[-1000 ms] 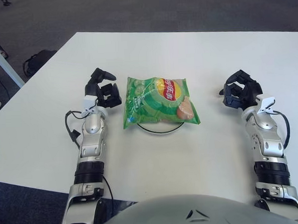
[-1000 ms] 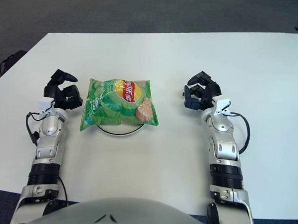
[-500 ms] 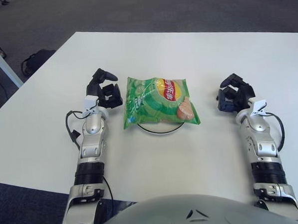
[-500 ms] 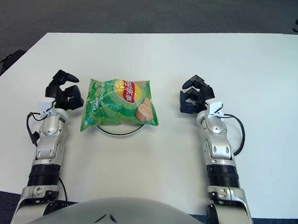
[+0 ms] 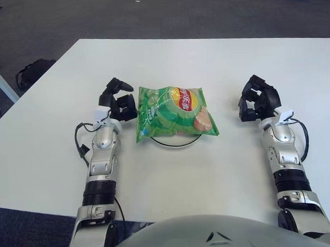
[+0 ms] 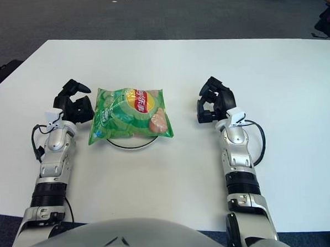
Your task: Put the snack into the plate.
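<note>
A green snack bag (image 5: 174, 111) lies flat on a white plate (image 5: 177, 142), covering most of it; only the plate's dark near rim shows. My left hand (image 5: 118, 102) is held a little above the table just left of the bag, fingers spread, holding nothing. My right hand (image 5: 256, 99) is to the right of the bag, apart from it, fingers relaxed and empty.
The white table (image 5: 206, 60) has its near edge at my body and its left edge (image 5: 36, 91) beside my left arm. A dark bag (image 5: 34, 69) lies on the grey floor at the left.
My right hand has moved left toward the bag and slightly away from me. My left hand has shifted a little toward the bag. The bag has not moved.
</note>
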You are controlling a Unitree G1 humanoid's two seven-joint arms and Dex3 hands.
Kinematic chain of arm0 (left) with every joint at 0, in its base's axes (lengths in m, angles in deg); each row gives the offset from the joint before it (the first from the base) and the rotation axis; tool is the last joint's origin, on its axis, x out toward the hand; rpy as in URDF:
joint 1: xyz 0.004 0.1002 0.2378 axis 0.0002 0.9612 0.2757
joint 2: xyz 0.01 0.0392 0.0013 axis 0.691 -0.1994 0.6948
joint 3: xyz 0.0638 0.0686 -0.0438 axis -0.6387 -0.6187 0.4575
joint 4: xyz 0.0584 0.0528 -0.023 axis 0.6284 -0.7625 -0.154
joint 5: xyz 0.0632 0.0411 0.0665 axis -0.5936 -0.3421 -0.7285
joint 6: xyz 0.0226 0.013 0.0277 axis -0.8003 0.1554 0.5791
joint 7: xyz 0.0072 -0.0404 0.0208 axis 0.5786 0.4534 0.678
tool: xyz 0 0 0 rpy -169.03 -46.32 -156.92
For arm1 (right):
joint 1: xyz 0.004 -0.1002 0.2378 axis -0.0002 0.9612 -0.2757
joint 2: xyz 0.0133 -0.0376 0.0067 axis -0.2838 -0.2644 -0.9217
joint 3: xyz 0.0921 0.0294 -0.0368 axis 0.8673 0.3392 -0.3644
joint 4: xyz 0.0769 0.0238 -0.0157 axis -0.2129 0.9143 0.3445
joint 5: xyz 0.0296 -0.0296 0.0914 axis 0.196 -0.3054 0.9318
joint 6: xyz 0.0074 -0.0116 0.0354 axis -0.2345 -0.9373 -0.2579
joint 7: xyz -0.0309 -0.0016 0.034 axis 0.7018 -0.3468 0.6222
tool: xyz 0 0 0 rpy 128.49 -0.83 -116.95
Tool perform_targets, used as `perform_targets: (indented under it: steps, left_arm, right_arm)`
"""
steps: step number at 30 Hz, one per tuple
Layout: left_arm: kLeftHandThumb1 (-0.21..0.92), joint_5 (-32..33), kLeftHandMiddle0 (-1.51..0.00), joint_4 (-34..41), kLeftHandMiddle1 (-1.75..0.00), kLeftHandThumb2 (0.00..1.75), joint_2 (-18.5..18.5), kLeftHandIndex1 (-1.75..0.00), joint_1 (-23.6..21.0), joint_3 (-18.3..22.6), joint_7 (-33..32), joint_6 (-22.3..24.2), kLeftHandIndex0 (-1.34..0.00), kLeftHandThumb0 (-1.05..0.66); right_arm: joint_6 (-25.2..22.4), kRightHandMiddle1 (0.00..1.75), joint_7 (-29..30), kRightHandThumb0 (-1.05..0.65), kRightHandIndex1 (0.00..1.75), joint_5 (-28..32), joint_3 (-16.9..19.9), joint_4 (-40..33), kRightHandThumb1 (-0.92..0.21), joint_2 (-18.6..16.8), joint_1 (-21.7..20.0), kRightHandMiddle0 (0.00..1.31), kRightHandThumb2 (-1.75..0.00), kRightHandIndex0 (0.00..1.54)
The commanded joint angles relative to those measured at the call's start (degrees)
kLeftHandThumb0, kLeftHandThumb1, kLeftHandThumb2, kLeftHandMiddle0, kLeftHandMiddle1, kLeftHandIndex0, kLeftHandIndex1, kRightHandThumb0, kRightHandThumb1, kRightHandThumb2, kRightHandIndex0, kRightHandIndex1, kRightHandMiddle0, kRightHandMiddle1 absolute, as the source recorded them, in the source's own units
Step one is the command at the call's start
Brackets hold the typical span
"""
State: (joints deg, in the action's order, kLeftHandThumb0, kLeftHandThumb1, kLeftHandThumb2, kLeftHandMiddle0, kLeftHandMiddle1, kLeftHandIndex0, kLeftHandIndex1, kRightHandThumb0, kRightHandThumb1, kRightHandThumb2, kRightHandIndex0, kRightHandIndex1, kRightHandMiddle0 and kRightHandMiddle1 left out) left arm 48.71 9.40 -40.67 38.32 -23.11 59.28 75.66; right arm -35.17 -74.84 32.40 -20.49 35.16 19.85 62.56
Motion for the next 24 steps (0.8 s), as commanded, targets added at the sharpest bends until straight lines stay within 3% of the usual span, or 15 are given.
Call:
perform_targets:
  steps: [1,10,24]
  left_arm:
    - [0.38,0.07,-1.25,-2.48,-1.75,1.24,-1.17,-1.75,4.68,-0.12,0.33,0.89,-0.56,-0.46]
    - [0.39,-1.45,-1.27,-2.52,-1.75,1.23,-0.39,-1.75,4.91,-0.90,0.46,1.60,-0.55,-0.45]
    - [0.39,-1.58,-1.29,-4.42,-1.75,1.22,-0.30,-1.75,4.58,-0.92,0.87,-0.16,-0.55,-0.45]
  right_arm:
    - [2.04,1.74,-0.50,-0.01,1.74,1.25,-0.12,6.97,0.06,-4.17,6.46,0.70,-1.75,0.87]
    - [0.80,1.75,-0.61,-0.01,1.73,2.77,0.60,7.59,0.07,-4.90,6.06,0.70,-1.75,0.88]
    - [3.08,1.75,-1.99,-0.01,1.75,3.97,1.23,9.51,0.06,-5.21,5.24,0.70,-1.75,0.87]
